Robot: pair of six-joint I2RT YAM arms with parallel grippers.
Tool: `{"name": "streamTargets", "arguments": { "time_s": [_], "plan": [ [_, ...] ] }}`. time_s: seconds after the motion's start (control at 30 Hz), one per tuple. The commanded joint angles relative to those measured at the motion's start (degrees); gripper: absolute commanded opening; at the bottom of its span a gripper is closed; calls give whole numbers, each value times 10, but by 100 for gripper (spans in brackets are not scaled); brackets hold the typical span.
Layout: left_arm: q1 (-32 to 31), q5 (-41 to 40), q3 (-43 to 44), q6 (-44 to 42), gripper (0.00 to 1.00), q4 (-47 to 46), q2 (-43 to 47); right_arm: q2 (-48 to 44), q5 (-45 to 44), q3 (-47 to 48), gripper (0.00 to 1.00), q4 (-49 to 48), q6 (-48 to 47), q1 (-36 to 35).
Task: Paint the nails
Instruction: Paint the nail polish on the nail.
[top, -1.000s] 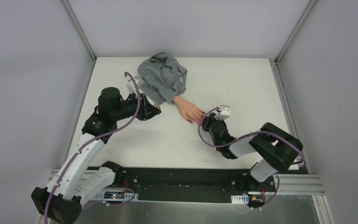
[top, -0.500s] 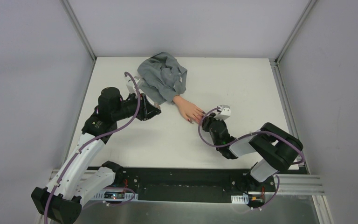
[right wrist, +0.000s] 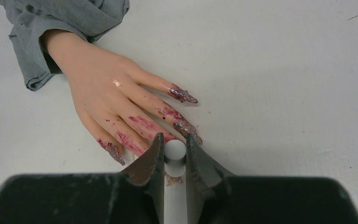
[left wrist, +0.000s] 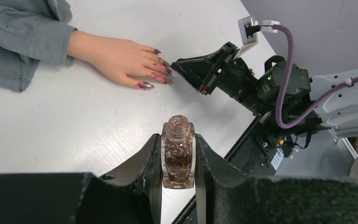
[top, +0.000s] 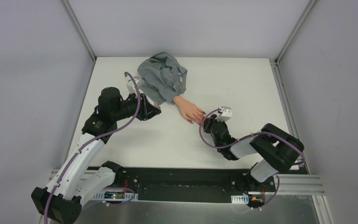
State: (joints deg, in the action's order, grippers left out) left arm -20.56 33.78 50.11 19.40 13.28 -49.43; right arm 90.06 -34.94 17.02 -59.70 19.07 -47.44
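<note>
The left claw (left wrist: 178, 140) is pinching an uncapped glass polish bottle (left wrist: 179, 163), keeping clear of the fake hand (left wrist: 116, 56); the right claw (right wrist: 173, 141) is squeezing a white brush cap (right wrist: 174, 150) between its fingers, hovering just at the fingertips. The fake hand is lying palm down on the desk (right wrist: 284, 70), its grey sleeve (right wrist: 65, 18) bunching behind the wrist; the nails (right wrist: 185, 96) are pointing toward the right claw, glinting with dark purplish-red glitter polish; smears are streaking the fingers. The cap is hiding the brush, so I cannot tell whether it is touching a nail.
</note>
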Motion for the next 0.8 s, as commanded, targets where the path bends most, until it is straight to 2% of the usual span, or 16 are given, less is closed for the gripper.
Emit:
{"name": "streamTargets", "arguments": {
  "time_s": [0.0, 0.77],
  "plan": [
    [2, -2, 14, -8, 0, -10, 8, -15, -12, -2, 0, -9, 8, 0],
    [1, -1, 14, -8, 0, -10, 9, -25, -18, -5, 0, 4, 6, -2]
  ]
}}
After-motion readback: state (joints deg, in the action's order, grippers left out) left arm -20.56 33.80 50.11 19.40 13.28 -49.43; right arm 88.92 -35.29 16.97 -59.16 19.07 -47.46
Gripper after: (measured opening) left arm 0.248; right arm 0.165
